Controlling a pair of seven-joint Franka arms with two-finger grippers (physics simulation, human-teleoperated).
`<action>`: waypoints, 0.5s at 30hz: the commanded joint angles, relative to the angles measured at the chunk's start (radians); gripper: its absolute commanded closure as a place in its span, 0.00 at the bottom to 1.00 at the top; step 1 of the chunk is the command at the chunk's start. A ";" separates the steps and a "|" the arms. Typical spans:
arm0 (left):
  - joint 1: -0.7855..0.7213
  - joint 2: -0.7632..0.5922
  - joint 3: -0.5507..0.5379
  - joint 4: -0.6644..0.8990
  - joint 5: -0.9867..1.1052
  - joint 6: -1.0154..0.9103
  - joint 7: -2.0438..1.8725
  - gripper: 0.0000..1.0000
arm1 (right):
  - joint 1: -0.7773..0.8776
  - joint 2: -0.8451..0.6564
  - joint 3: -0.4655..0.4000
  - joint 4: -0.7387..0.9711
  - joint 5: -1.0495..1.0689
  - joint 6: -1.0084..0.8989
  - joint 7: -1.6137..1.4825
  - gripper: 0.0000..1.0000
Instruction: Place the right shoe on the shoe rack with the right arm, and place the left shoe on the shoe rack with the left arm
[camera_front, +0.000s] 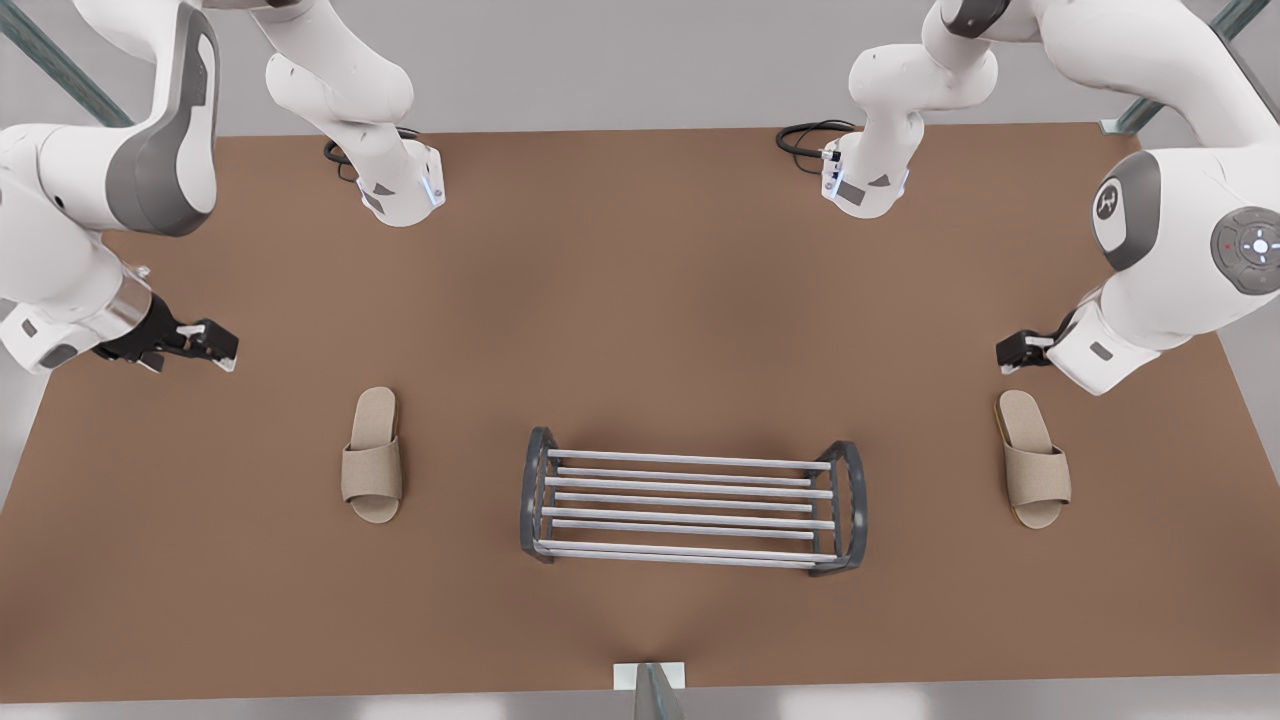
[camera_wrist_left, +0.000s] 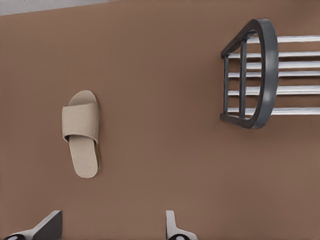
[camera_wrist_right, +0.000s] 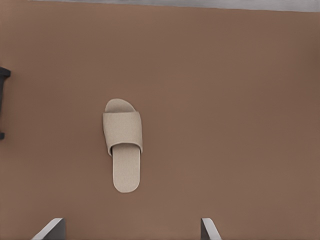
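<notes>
1. I read the left gripper (camera_wrist_left: 110, 231) as wide open and empty. It hovers over the table (camera_front: 640, 300) at the front view's right.
2. The left shoe (camera_wrist_left: 81, 133) lies flat just beyond its fingertips, heel end nearest them.
3. The right gripper (camera_wrist_right: 131, 231) is equally wide open and empty, at the front view's left. The right shoe (camera_wrist_right: 123, 144) lies flat ahead of it, heel nearest.
4. The shoe rack (camera_front: 692, 499) stands between both shoes, apart from each.
</notes>
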 joint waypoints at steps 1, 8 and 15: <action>0.000 -0.001 0.000 -0.001 0.002 0.025 0.043 0.00 | -0.001 0.000 -0.001 -0.008 0.000 0.039 -0.024 0.00; 0.000 -0.185 0.000 -0.461 0.293 0.488 0.457 0.00 | 0.007 -0.050 0.037 -0.164 -0.008 0.148 -0.042 0.00; -0.001 -0.246 0.273 -0.939 1.414 1.465 0.269 0.00 | 0.005 -0.124 0.186 -0.540 -0.339 0.442 -0.314 0.00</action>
